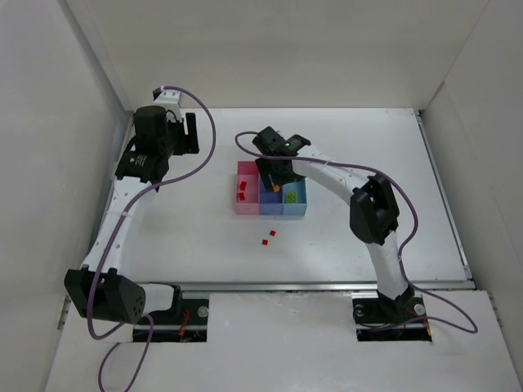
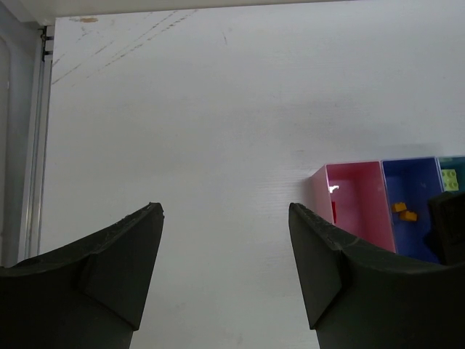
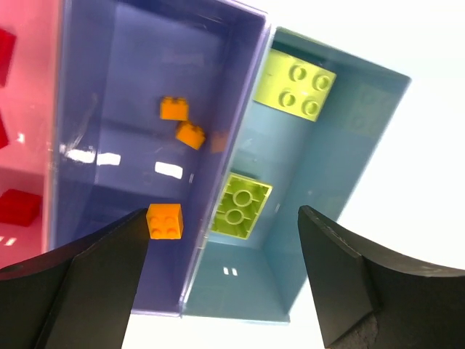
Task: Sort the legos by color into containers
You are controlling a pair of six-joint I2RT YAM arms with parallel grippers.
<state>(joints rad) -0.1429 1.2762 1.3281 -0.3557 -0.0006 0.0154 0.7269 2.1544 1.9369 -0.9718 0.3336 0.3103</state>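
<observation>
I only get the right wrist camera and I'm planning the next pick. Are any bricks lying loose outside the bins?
Observer: Yes. Two red bricks lie on the table, on the arms' side of the blue-violet bin and apart from it.
Operator: Is the left arm anywhere near them?
Observer: No. The left gripper sits off to the left of the pink bin, jaws open and empty.
</observation>
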